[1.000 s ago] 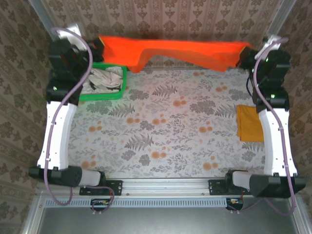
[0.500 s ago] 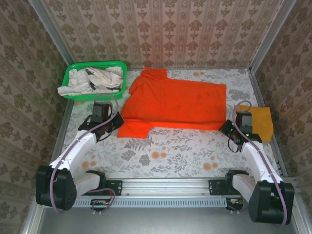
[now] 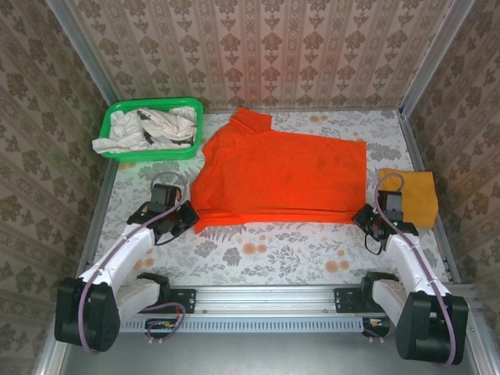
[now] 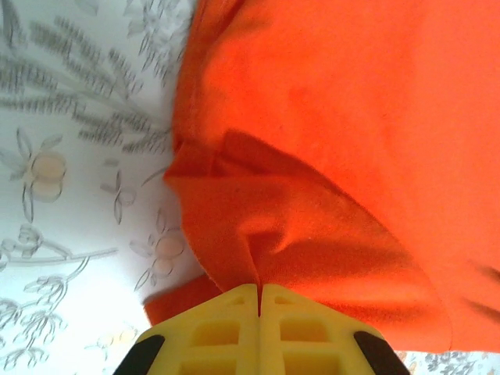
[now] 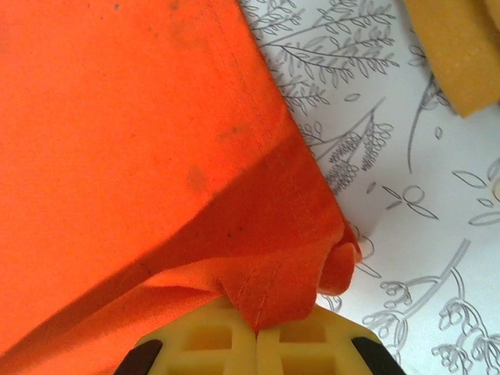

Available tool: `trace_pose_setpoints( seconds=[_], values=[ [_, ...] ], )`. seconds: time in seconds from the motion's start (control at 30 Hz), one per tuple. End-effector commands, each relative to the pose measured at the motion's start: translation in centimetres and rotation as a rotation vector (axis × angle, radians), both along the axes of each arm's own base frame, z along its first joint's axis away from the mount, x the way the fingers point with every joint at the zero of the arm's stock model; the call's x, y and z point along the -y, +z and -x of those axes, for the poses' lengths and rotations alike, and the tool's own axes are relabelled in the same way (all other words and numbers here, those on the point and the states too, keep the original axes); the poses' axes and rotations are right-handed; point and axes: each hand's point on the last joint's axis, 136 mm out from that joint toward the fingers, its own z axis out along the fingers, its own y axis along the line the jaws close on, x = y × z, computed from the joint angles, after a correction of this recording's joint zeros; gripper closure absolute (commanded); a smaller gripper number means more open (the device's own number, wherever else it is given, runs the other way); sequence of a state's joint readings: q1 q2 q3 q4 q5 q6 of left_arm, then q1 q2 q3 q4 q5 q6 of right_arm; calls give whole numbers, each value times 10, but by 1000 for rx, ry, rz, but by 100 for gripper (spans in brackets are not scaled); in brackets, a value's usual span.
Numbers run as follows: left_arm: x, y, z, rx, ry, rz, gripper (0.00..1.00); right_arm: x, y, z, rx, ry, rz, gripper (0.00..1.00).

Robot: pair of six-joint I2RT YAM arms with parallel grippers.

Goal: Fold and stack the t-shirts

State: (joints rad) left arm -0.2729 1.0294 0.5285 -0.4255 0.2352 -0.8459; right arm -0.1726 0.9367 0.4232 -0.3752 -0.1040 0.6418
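The orange-red t-shirt [image 3: 281,172] lies spread flat across the middle of the table, collar end toward the basket. My left gripper [image 3: 186,216] is shut on its near left corner, where the cloth [image 4: 312,156] bunches into the yellow jaws. My right gripper [image 3: 365,216] is shut on the near right hem corner [image 5: 297,289]. A folded mustard yellow t-shirt [image 3: 410,197] lies at the right edge [image 5: 453,47]. Off-white shirts [image 3: 148,126] are heaped in the green basket.
The green plastic basket [image 3: 109,121] stands at the back left corner. The floral table cover [image 3: 273,250] shows bare between the shirt and the near rail. Patterned walls close in the back and both sides.
A second ago both arms held the orange-red shirt stretched high at the back. It has since come down flat and been drawn toward the near edge, smoothing out; both grippers still hold its corners.
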Motion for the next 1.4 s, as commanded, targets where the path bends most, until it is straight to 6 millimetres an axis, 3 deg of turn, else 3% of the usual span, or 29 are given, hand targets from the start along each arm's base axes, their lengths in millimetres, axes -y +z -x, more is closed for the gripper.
trace_pose_setpoints(
  seconds=[0.0, 0.07, 0.13, 0.2, 0.27, 0.33, 0.47, 0.53, 0.7, 0.83, 1.03, 1.37],
  values=[
    [-3, -14, 21, -92, 26, -2, 100, 5, -11, 18, -68, -68, -11, 100],
    [-2, -15, 25, -100, 28, 6, 91, 3, -11, 21, -68, -69, -22, 97],
    [-4, -8, 23, -78, 31, 1, 72, 5, -2, 21, -43, -75, -7, 67],
    [-10, 6, 18, -30, 30, -42, 47, 9, 15, 20, -3, -77, 24, 38],
    [-20, 29, 8, 35, 18, -118, 27, 13, 34, 17, 38, -64, 60, 21],
    [-24, 54, -10, 121, -15, -196, 14, 14, 53, 9, 81, -43, 86, 14],
    [2, 77, -63, 237, -142, -273, 5, 13, 71, -26, 163, -13, 93, 12],
    [32, 78, -100, 284, -220, -255, 5, 13, 72, -50, 188, -3, 88, 12],
    [78, 62, -178, 301, -303, -227, 6, 15, 56, -115, 153, 27, 68, 16],
    [88, 34, -220, 260, -309, -244, 7, 20, 32, -165, 96, 38, 52, 23],
    [81, -5, -237, 172, -260, -223, 7, 16, -14, -217, -9, 64, -54, 33],
    [73, -32, -234, 93, -177, -100, 7, 46, -56, -273, -107, -35, -162, 33]
  ],
)
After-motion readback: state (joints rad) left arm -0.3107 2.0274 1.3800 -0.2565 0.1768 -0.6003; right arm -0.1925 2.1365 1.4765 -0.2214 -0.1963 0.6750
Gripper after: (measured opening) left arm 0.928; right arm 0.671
